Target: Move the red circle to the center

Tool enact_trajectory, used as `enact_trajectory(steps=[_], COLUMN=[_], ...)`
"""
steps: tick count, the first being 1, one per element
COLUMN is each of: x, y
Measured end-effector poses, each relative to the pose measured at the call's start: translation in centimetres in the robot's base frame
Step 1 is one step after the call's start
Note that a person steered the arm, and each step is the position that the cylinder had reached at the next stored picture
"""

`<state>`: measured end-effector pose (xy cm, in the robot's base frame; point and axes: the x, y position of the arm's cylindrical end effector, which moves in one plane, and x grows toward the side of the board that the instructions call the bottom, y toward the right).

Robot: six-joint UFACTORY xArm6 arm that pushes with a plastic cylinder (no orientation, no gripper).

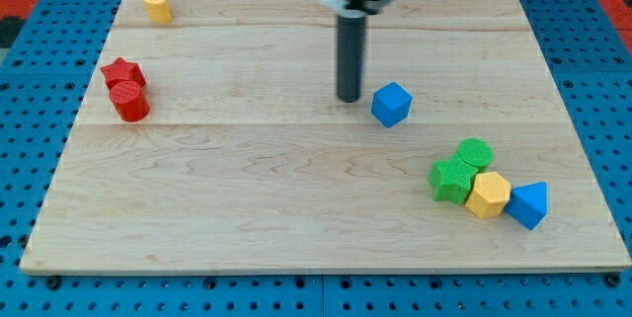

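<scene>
The red circle [129,102] is a short red cylinder at the view's left side of the wooden board [296,208]. It touches a red star [122,73] just above it. My tip [349,98] is the lower end of the dark rod, near the board's middle, toward the view's top. It stands far to the right of the red circle and just left of a blue cube [391,104], with a small gap between them.
A yellow block [156,5] sits at the view's top left. At the lower right a cluster holds a green circle [475,153], a green block [452,180], a yellow hexagon [488,195] and a blue triangle-like block [528,204].
</scene>
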<state>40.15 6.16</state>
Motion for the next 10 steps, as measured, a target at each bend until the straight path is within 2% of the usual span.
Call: enact_trajectory(steps=[1, 2, 3, 4, 6, 7, 8, 10], x=[0.2, 2.4, 2.8, 0.1, -6.5, -8.1, -6.3, 0.1], y=[4.0, 6.7, 5.9, -1.4, -23.0, -31.8, -35.4, -29.2])
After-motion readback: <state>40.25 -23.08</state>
